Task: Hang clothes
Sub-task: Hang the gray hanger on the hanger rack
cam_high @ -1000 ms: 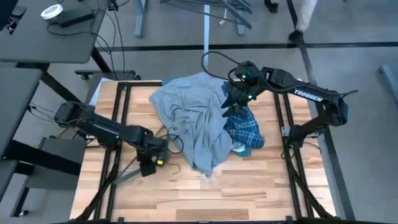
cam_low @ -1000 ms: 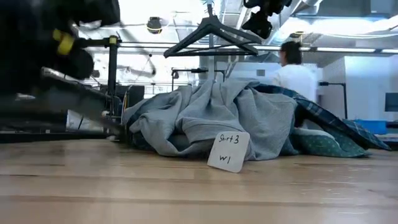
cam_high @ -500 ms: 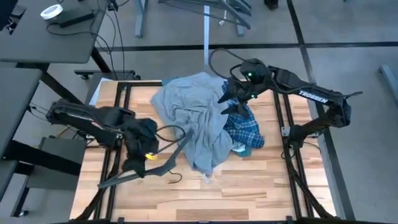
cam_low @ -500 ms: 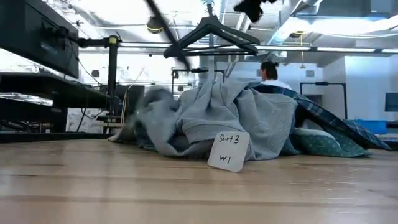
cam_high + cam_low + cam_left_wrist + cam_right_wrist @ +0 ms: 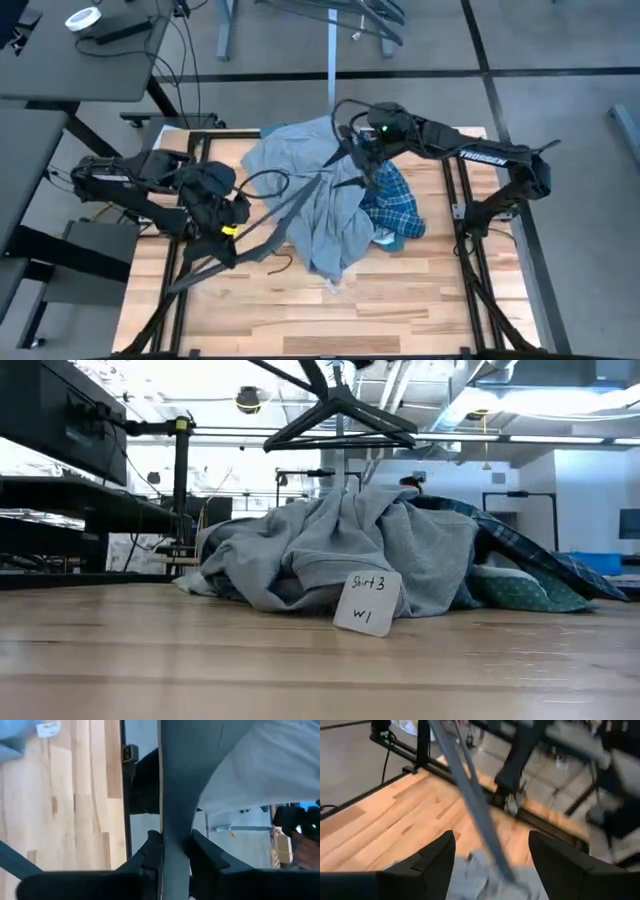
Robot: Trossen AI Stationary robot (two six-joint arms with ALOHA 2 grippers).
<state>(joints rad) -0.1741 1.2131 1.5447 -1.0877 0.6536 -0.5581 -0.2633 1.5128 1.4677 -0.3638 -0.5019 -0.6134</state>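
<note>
Across the middle of the high view, a crumpled grey long-sleeve tee (image 5: 305, 195) lies heaped on the wooden table (image 5: 400, 300), covering most of the pile. A blue-white plaid shirt (image 5: 392, 205) shows at its right edge, and a bit of green fine-checked shirt (image 5: 388, 240) peeks out just below the plaid. At left centre the left gripper (image 5: 222, 232) is pinching the middle of a thin dark hanger (image 5: 275, 215), which slants up and to the right over the tee. At upper centre the right gripper (image 5: 355, 165) hovers above the tee's upper right part, near the hanger's far end.

Low view: the grey tee (image 5: 330, 555) makes a rumpled mound at centre frame, with deep folds. A white tag (image 5: 366, 603) reading "Shirt 3 W1" leans against its front. The plaid shirt (image 5: 530, 555) slopes down at the right, and the green shirt (image 5: 520, 590) is tucked under it. A dark hanger (image 5: 340, 415) shows at top centre.

Left wrist view: the left gripper (image 5: 175, 852) has its fingers pressed together on the flat grey bar of the hanger (image 5: 175, 780), which runs up through the frame.

Right wrist view: the right gripper (image 5: 492, 855) is spread wide with nothing between its fingers; a blurred hanger bar (image 5: 470, 795) crosses diagonally in front, and grey fabric (image 5: 480, 880) lies at bottom centre.
</note>
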